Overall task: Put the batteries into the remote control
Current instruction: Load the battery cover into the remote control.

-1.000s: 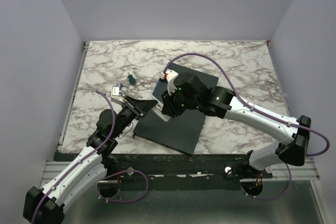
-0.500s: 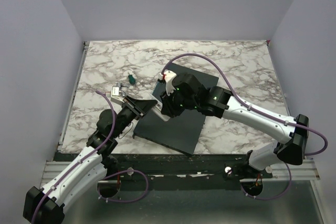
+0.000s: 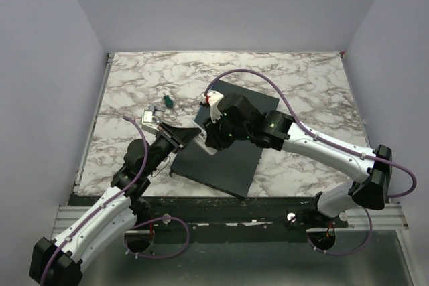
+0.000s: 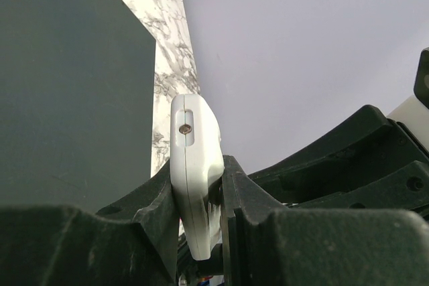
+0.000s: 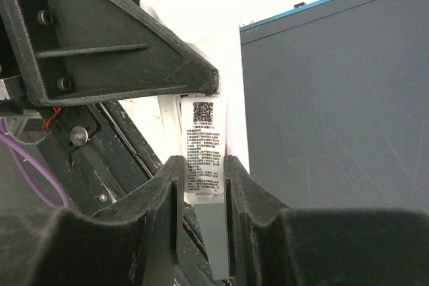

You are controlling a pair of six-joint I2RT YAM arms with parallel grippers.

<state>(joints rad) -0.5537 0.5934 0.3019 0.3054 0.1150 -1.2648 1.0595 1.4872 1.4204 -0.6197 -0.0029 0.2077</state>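
Observation:
The white remote control is held edge-on between the jaws of my left gripper, at the near left edge of the dark slab. In the left wrist view the remote stands upright in the shut left gripper. My right gripper reaches onto the remote from the right. In the right wrist view its jaws close on a narrow white strip with a printed label on the back of the remote. No batteries show in any view.
The large dark grey slab lies mid-table under both grippers and fills much of both wrist views. A small green item lies on the marble to the left.
My right arm has shifted slightly to the left over the remote. The left arm and the remote have stayed in place.

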